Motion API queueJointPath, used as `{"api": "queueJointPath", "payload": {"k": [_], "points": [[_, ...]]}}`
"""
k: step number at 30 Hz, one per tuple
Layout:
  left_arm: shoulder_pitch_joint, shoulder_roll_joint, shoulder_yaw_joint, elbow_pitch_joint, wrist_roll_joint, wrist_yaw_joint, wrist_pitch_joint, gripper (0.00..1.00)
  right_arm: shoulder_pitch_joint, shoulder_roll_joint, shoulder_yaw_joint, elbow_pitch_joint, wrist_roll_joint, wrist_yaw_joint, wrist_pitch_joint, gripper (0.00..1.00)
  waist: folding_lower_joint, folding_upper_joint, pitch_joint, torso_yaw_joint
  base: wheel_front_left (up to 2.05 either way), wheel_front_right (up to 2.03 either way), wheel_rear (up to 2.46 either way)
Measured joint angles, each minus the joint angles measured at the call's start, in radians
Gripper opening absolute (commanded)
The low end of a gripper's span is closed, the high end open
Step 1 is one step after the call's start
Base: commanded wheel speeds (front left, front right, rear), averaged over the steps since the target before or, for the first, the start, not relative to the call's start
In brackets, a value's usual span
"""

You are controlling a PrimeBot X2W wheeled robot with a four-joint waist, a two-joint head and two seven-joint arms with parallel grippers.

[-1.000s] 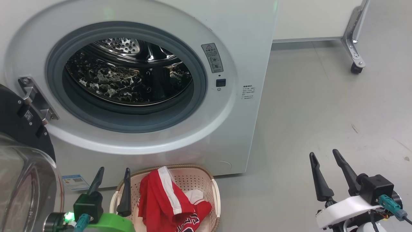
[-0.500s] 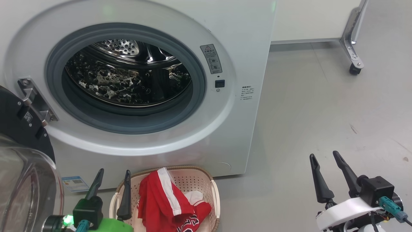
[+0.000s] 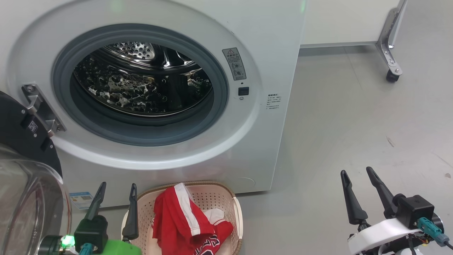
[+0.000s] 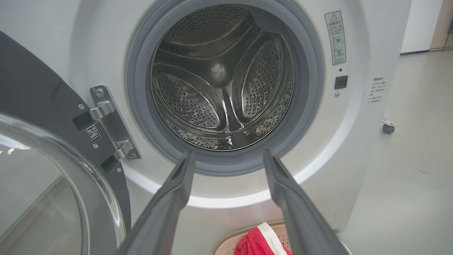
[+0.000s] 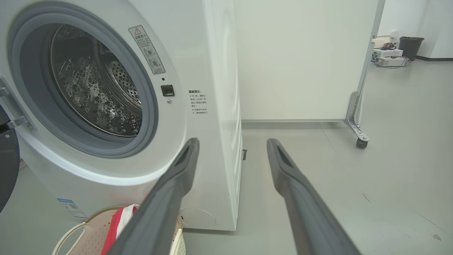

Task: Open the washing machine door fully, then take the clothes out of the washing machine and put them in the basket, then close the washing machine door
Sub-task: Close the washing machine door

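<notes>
The white washing machine stands with its steel drum bare of laundry, as the left wrist view confirms. Its door is swung out to the left, black rim and clear glass bowl facing me. The red clothes lie heaped in the cream basket on the floor below the machine. My left gripper is open, low, just left of the basket. My right gripper is open over the floor to the right.
A grey hinge bracket joins the door to the machine front. A white panel on a metal foot with a caster stands at the back right. In the right wrist view, a dark bin and boxes sit far off.
My left gripper has drifted a little to the left, away from the basket. The head view wobbled slightly. The right gripper, the clothes and the door stay put.
</notes>
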Motion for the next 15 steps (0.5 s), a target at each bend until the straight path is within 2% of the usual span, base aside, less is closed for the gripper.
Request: {"api": "queueJointPath", "payload": {"k": [15], "points": [[0.019,-0.003,0.007,-0.040,0.013,0.000,0.019,1.00,0.001,0.000,0.000,-0.010,0.000,-0.007,0.004,1.00,0.0000,0.0000,0.002,0.002,-0.69,0.69,0.00]]}}
